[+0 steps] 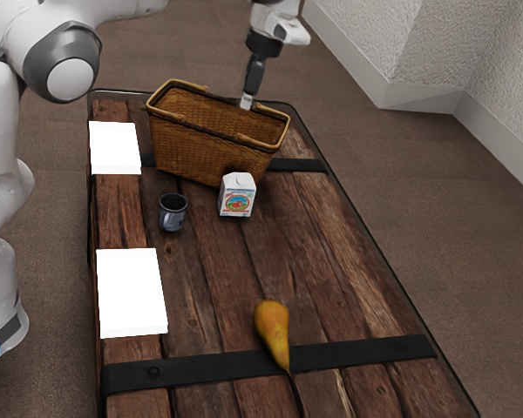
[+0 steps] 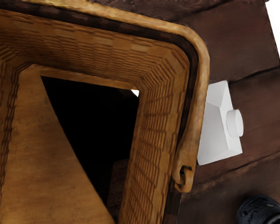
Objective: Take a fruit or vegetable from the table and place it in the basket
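Over the far part of the wicker basket (image 1: 205, 157), my gripper (image 1: 246, 101) points down, its tip close to the rim in the exterior view; whether it is inside the rim I cannot tell. A yellow-brown pear (image 1: 272, 324) lies on the wooden table near the exterior view's bottom, well apart from the basket and my gripper. From my hand I look down into the basket (image 2: 151, 140), with its woven walls, a tan surface and a dark area inside. No fruit is visible in there.
A small carton (image 1: 237, 195) stands beside the basket, also seen as a white carton (image 2: 214, 128) past the rim. A dark mug (image 1: 173, 212) is nearby. Two white slabs (image 1: 132, 292) lie along the table's edge (image 1: 379, 261) on the arm's side.
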Action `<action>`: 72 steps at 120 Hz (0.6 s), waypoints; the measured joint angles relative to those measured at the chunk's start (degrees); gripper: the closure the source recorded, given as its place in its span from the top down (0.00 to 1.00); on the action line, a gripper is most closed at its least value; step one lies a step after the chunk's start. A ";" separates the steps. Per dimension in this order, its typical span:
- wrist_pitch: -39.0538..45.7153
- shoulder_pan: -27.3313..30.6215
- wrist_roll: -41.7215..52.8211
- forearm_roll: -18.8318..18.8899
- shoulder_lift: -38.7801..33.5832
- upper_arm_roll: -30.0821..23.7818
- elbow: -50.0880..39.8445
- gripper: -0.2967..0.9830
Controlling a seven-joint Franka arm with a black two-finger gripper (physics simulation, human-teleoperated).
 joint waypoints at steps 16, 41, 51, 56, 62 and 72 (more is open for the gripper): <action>4.25 0.10 7.46 -0.17 0.00 0.01 0.00 0.77; 5.92 -1.09 15.36 -0.01 -2.33 0.10 7.70 0.77; 3.53 -3.60 17.60 0.46 -5.89 -0.38 9.32 0.77; 2.40 -5.57 18.56 2.15 -7.27 -0.67 9.20 0.77; 1.68 -7.55 19.61 4.60 -8.06 -0.94 8.29 0.77; 2.36 -12.30 21.10 8.68 -12.01 -3.12 1.84 0.77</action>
